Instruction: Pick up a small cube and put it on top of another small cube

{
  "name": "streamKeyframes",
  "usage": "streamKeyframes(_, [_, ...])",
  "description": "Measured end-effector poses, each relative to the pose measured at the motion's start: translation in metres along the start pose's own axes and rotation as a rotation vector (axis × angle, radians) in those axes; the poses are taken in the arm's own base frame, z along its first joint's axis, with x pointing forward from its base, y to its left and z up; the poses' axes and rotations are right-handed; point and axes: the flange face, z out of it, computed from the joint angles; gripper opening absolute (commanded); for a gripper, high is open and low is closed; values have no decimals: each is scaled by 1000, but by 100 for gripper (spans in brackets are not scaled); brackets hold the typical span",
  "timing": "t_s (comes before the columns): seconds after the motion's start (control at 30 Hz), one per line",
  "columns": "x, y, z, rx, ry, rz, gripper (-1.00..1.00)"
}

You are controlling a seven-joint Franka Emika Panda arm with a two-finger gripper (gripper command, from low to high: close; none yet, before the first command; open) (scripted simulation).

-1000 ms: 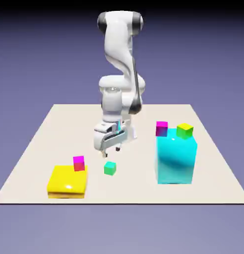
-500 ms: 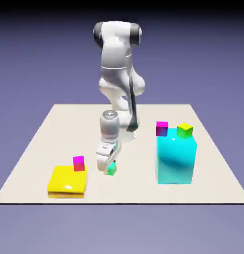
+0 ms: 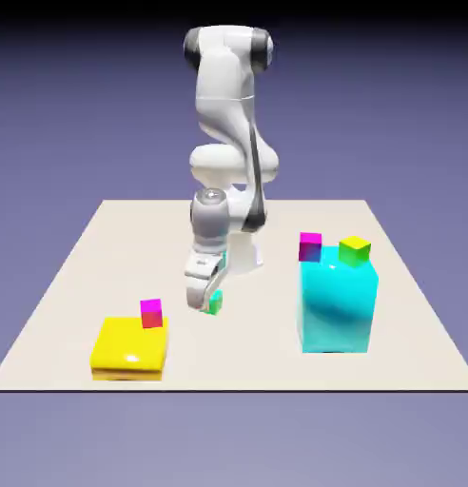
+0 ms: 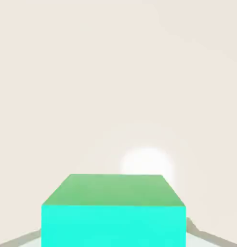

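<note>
Arm bent, hand low over table (image 3: 266, 352); gripper (image 3: 211, 301) closed on small green cube (image 3: 216, 302), which sits between the fingertips. Yellow block (image 3: 130, 349) with magenta cube (image 3: 151, 314) toward exterior view's left; tall cyan block (image 3: 336, 302) at right bears second magenta cube (image 3: 310, 247) and yellow-green cube (image 3: 354, 251).

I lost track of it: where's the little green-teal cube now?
In the exterior view, left of the big cyan block, the cube is gripped in the claw.

Bright glare patch on tabletop (image 4: 91, 87)
</note>
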Motion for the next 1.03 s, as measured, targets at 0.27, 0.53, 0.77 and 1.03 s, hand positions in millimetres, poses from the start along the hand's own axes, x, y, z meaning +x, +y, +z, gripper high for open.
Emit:
streamKeyframes(0.27, [103, -67, -80, -99, -70, -55, -100])
streamKeyframes(0.53, [135, -200, -188, -85, -17, 59, -100])
streamKeyframes(0.77, [104, -306, -267, 27, 41, 76, -100])
streamKeyframes(1.03, [107, -308, -197, 24, 42, 76, 100])
